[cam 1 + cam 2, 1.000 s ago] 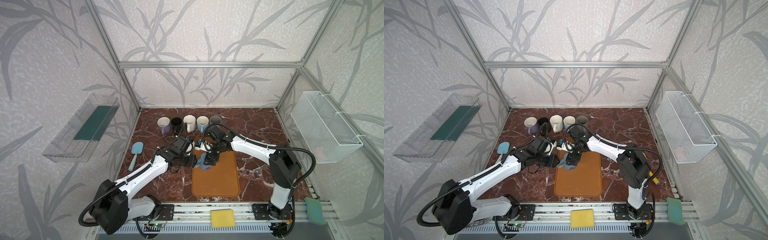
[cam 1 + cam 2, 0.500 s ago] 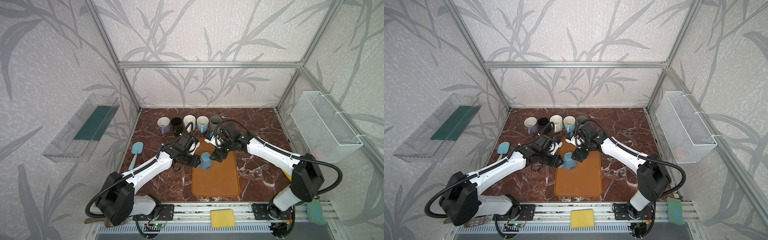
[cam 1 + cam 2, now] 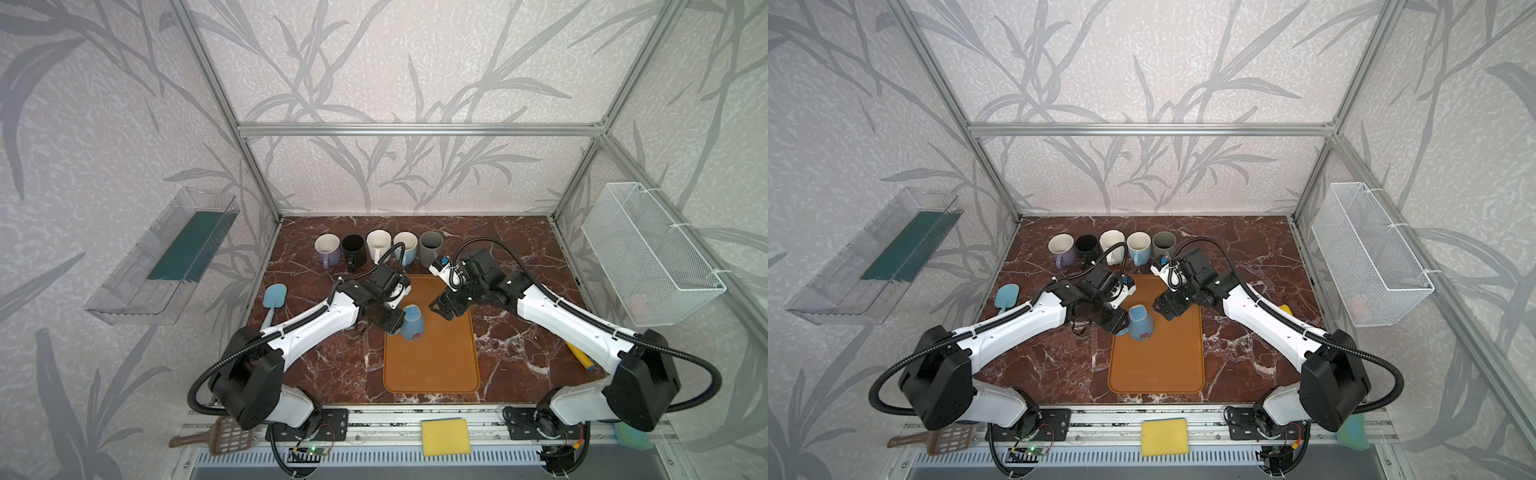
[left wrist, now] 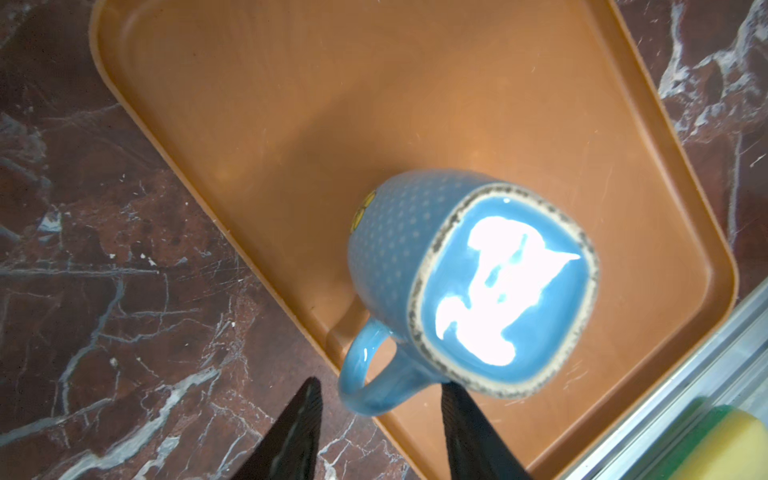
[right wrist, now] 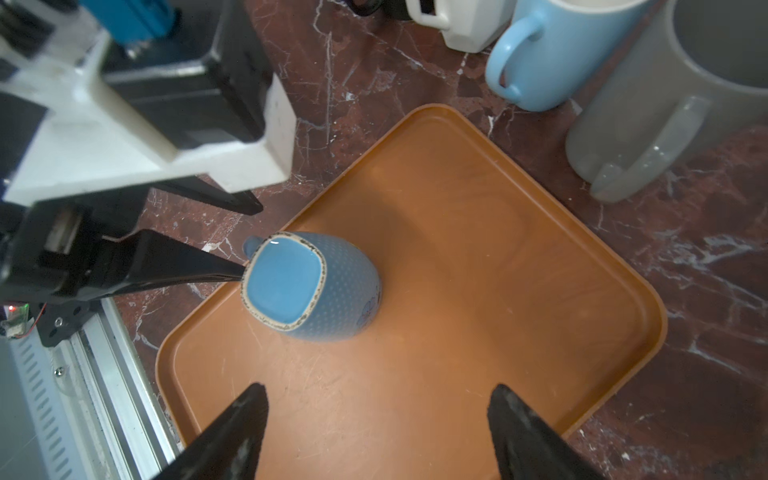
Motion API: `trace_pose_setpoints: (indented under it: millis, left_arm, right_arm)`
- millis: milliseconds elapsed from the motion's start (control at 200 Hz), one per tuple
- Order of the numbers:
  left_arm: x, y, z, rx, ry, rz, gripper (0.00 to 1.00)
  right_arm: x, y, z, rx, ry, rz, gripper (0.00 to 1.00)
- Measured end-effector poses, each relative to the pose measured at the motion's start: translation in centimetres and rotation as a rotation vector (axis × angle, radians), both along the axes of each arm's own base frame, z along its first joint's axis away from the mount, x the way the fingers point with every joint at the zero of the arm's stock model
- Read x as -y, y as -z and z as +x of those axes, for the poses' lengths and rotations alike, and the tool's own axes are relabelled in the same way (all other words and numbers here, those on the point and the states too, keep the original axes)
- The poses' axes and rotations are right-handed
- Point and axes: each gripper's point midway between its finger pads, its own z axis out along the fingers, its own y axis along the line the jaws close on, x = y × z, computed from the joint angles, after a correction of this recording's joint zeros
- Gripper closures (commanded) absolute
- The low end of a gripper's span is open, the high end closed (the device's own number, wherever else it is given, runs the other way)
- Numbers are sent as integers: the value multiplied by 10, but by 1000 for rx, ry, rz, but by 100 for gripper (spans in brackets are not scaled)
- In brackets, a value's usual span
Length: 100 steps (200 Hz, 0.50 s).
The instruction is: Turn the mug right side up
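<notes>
Blue mug [image 3: 411, 328] still base-up on orange tray [image 3: 432, 370], by its left edge. Right gripper [image 5: 377, 387] has backed off, jaws wide, empty. Left gripper [image 4: 381, 384] now straddles the handle [image 4: 357, 374], jaws apart, not clamped, so flip looks unstarted.

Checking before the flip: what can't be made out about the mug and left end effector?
- Mug mouth: face down on the tray, hidden in every view.
- Left end effector contact with the handle: mug body hides it in the right wrist view; too small in both top views.
- Basket contents: blurred behind mesh.
</notes>
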Motion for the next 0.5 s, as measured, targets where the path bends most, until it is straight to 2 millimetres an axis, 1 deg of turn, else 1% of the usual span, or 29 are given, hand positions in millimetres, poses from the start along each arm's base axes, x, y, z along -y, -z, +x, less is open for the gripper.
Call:
trace_pose_setpoints:
  millis: [110,235,500]
  left_arm:
    - [0,6,-2,-22,35,33,53]
    - [6,9,-2,-32,78,53,53]
    - [22,15,-3,-47,147,74,56]
  right_arm:
    - [6,-10,4,18,48,15,17]
    - [11,-22,6,41,85,38,18]
    - [21,-23,11,19,157,54,18]
